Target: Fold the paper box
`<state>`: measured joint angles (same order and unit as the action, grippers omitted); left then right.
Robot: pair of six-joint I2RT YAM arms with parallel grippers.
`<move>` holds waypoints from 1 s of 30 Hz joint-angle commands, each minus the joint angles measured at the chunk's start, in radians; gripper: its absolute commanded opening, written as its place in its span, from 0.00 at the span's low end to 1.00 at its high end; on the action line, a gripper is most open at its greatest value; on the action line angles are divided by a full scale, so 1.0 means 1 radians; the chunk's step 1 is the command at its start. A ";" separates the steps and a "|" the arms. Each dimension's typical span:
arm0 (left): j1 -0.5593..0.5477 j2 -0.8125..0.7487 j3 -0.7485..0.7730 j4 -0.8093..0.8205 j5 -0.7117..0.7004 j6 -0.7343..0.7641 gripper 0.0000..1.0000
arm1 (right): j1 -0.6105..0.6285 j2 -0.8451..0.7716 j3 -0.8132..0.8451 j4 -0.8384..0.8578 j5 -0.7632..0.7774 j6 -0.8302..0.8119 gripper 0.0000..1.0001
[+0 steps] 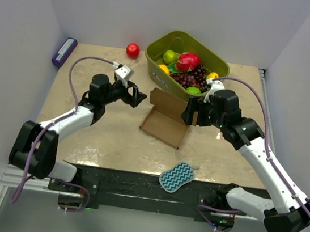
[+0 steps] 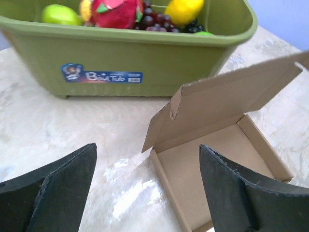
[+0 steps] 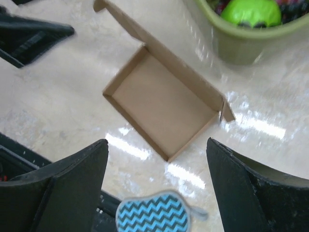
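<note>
Showing, on the side wall of the green basket [image 2: 193,58], a blue sticker [image 2: 102,75] reading "Bowl Tub" in white letters; leaving the round emblem [image 2: 72,71] at its left end illegible

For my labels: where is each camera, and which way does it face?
Top external: above and behind the robot, looking down on the beige table; left hand, right hand show.
Left wrist: on the left arm, facing the open brown cardboard box and green plastic basket; black fingers show.
Right wrist: on the right arm, looking down at box and teal zigzag sponge; fingers show.
Both wrist views share box and basket.
</note>
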<state>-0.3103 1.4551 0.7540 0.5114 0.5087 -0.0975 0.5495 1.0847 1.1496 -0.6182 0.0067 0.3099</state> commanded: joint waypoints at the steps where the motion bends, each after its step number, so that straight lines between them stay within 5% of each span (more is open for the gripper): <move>1: -0.010 -0.175 0.127 -0.363 -0.264 -0.088 0.91 | 0.004 0.021 -0.007 -0.179 -0.126 0.173 0.81; 4: 0.003 -0.235 0.215 -0.576 -0.305 -0.126 0.98 | 0.053 -0.003 -0.122 -0.189 -0.177 0.268 0.74; 10: 0.069 -0.237 0.294 -0.723 -0.190 -0.100 1.00 | 0.251 -0.003 -0.318 -0.206 -0.030 0.486 0.75; 17: 0.091 -0.251 0.258 -0.715 -0.276 -0.061 1.00 | 0.355 -0.193 -0.545 -0.160 0.010 0.910 0.70; 30: 0.091 -0.275 0.219 -0.714 -0.240 -0.061 0.97 | 0.382 -0.123 -0.659 -0.061 0.041 1.124 0.69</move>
<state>-0.2237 1.2087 0.9714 -0.2111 0.2554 -0.1791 0.9169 0.9123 0.5198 -0.7521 0.0162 1.3308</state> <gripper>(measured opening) 0.979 0.691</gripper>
